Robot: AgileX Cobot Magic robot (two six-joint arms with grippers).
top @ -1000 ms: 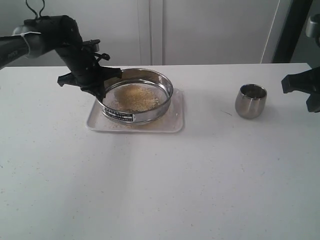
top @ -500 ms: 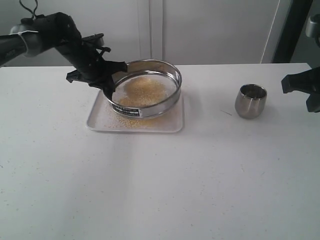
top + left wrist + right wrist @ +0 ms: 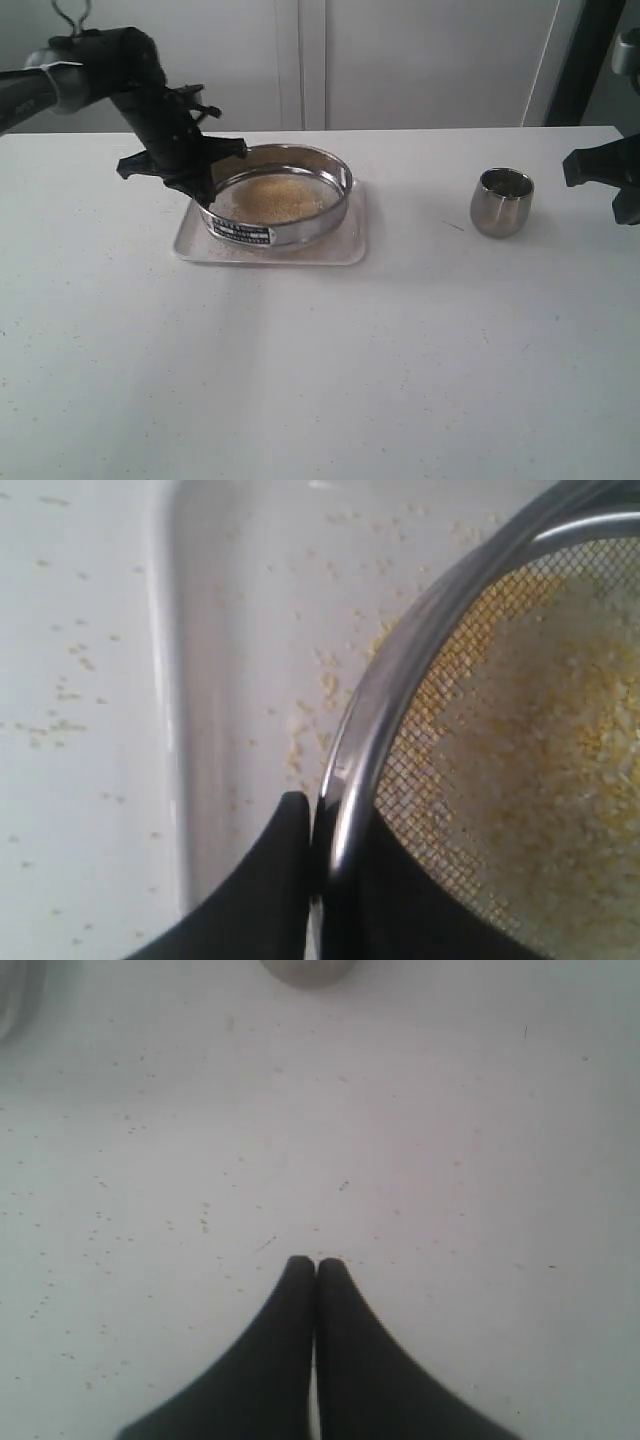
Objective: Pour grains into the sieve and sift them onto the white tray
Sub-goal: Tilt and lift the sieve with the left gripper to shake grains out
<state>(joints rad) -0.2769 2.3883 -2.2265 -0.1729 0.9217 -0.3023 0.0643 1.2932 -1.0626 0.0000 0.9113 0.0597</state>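
Note:
The steel sieve (image 3: 280, 210) hangs just above the white tray (image 3: 352, 245), its black-and-white label facing the front. My left gripper (image 3: 205, 178) is shut on the sieve's left rim (image 3: 345, 780), one finger outside the wall and one inside over the mesh. Golden-yellow grains (image 3: 280, 195) lie heaped on the mesh (image 3: 520, 730), and loose grains (image 3: 325, 685) are scattered on the tray (image 3: 240, 630) below. My right gripper (image 3: 316, 1262) is shut and empty above the bare table; in the exterior view it (image 3: 610, 180) hovers at the far right edge.
A small rounded steel cup (image 3: 501, 201) stands upright on the table right of the tray, its base (image 3: 305, 968) just showing in the right wrist view. Stray grains speckle the white table (image 3: 320, 360). A white wall runs behind the table.
The sieve swung right and back half a second ago, then returned left and lower over the tray, still held by the left gripper. The right arm has not moved.

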